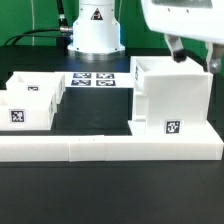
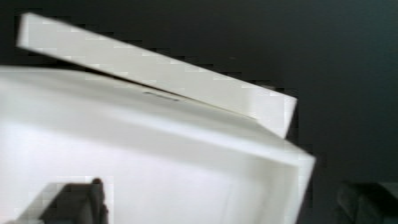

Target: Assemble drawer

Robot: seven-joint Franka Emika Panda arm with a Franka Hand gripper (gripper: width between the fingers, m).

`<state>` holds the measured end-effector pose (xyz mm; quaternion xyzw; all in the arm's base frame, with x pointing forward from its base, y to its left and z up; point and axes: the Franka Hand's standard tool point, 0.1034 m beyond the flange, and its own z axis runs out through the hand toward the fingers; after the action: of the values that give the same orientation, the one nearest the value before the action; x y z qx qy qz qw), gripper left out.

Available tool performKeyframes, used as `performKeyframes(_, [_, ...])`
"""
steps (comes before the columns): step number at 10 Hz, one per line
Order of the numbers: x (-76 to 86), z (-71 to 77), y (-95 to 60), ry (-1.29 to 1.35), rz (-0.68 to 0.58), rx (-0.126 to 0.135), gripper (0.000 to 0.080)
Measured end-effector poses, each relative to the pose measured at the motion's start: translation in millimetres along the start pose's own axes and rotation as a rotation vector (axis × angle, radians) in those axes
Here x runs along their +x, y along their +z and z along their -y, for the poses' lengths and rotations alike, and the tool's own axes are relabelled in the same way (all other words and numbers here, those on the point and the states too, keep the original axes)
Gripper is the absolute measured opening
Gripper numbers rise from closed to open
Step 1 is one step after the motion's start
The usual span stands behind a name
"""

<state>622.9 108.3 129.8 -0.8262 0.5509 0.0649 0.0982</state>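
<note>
The drawer housing [image 1: 170, 95], a large white open-topped box with a tag on its front, stands at the exterior view's right against the border bar. Two smaller white trays [image 1: 25, 110] [image 1: 45, 85] sit at the exterior view's left, one behind the other, and the front one has a tag. My gripper [image 1: 193, 55] hangs over the housing's far right top corner with its jaws wide apart. In the wrist view the housing [image 2: 160, 140] fills the lower left of the frame. One finger [image 2: 75, 200] is over its white surface. The other finger [image 2: 365, 200] is past its edge, over the dark table.
A long low white L-shaped border bar [image 1: 100, 150] runs along the front. The marker board [image 1: 95, 80] lies at the back middle. The robot base [image 1: 93, 30] stands behind it. Black table shows between the trays and the housing.
</note>
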Motion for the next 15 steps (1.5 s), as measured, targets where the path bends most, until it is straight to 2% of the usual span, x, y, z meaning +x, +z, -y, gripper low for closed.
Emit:
performKeyframes(2, [-1.1, 0.1, 2.9, -0.002, 0.001, -0.003, 0.0649])
performKeyframes(3, [-0.6, -0.2, 2.9, -0.076, -0.001, -0.004, 0.0649])
performKeyframes(4, [0.8, -3.5, 3.1, -0.220, 0.007, -0.019, 0.0649])
performKeyframes(5, [3.0, -14.6, 0.9, -0.411, 0.054, -0.073, 0.0649])
performKeyframes(6, [4.0, -22.2, -7.8, -0.554, 0.084, -0.123, 0.0649])
performKeyframes(7, [4.3, -27.1, -14.2, -0.720, 0.087, -0.147, 0.0649])
performKeyframes(8, [4.5, -31.8, -16.4, -0.836, 0.084, -0.160, 0.0649])
performKeyframes(11, [6.9, -32.5, -15.3, -1.045, 0.102, -0.155, 0.0649])
performKeyframes(12, [16.4, -40.9, -20.2, -1.213, 0.090, -0.211, 0.0649])
performKeyframes(13, [29.8, -50.4, -26.2, -1.281, 0.046, -0.224, 0.0649])
performKeyframes(14, [45.3, -65.9, -31.7, -1.312, -0.031, -0.218, 0.0649])
performKeyframes(15, [60.4, -86.1, -34.2, -1.299, -0.093, -0.198, 0.0649])
